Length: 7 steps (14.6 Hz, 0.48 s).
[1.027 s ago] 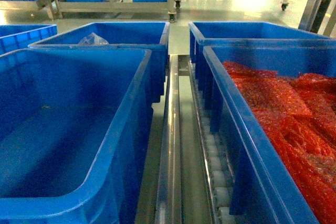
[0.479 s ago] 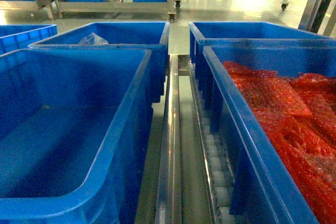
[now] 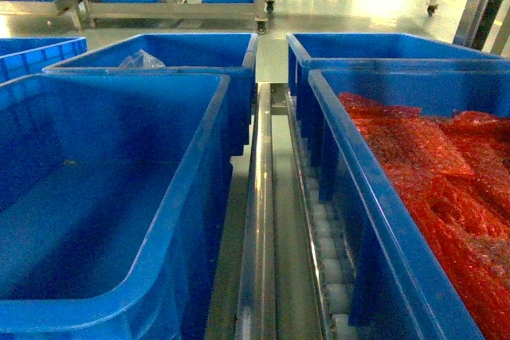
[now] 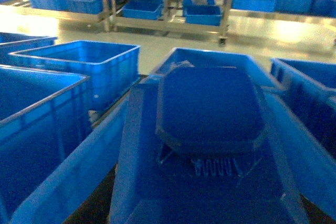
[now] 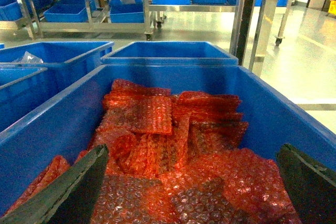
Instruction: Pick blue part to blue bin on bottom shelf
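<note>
- right gripper [image 5: 191, 182] stood spread wide, empty, over red bubble-wrap bags [image 5: 168, 145] in a blue crate [image 5: 294, 114].
- left gripper: held the blue part; wrist view showed it as blurred blue plastic.
- blue part visible in the left wrist view, already in the left gripper.
- roller rail [image 3: 323, 236] at 6 o'clock between crates.

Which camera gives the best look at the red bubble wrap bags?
The right wrist view: the red bubble wrap bags fill its middle inside their blue crate. The head view crops them at its right edge; the left wrist view shows none.
</note>
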Tool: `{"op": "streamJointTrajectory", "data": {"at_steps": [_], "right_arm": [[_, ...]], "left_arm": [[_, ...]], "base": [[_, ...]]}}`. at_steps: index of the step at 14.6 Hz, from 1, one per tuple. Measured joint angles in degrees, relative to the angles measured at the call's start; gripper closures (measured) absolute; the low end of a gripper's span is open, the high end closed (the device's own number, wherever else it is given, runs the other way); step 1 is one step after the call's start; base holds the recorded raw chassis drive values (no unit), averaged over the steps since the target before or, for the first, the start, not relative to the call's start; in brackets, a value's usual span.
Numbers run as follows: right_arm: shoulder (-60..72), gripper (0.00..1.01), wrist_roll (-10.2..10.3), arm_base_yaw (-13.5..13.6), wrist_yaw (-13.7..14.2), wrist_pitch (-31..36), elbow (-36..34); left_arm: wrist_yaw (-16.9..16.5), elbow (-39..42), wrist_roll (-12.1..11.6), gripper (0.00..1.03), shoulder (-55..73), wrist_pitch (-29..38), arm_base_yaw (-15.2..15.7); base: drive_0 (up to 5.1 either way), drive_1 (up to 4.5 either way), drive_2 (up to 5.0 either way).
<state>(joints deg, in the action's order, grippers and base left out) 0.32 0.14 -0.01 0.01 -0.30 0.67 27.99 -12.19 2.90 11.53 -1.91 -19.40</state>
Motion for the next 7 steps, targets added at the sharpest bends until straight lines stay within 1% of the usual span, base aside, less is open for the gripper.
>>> {"op": "streamJointTrajectory", "data": {"at_steps": [1,2,3,5,7], "right_arm": [[0.00,0.03,0.00,0.00,0.00,0.00,0.00],[0.00,0.03,0.00,0.00,0.00,0.00,0.00],[0.00,0.03,0.00,0.00,0.00,0.00,0.00],[0.00,0.03,0.00,0.00,0.00,0.00,0.00],[0.00,0.03,0.00,0.00,0.00,0.00,0.00]], "left_arm": [[2.64,-0.02,-2.14,0.60,0.52,-0.24,-0.52],[3.19,-0.02,-3.30,0.60,0.83,0.11,-0.94],[3.65,-0.04,-3.85,0.60,2.12,2.49,-1.46],[2.51,-2.47,-4.42,0.60,9.92,9.57,-2.97],[-0.98,-5.22,-4.39,0.60,20.46,18.21,-3.74]], "base": [[0.0,0.00,0.0],[0.0,0.00,0.0],[0.0,0.00,0.0],[0.0,0.00,0.0],[0.0,0.00,0.0]]}}
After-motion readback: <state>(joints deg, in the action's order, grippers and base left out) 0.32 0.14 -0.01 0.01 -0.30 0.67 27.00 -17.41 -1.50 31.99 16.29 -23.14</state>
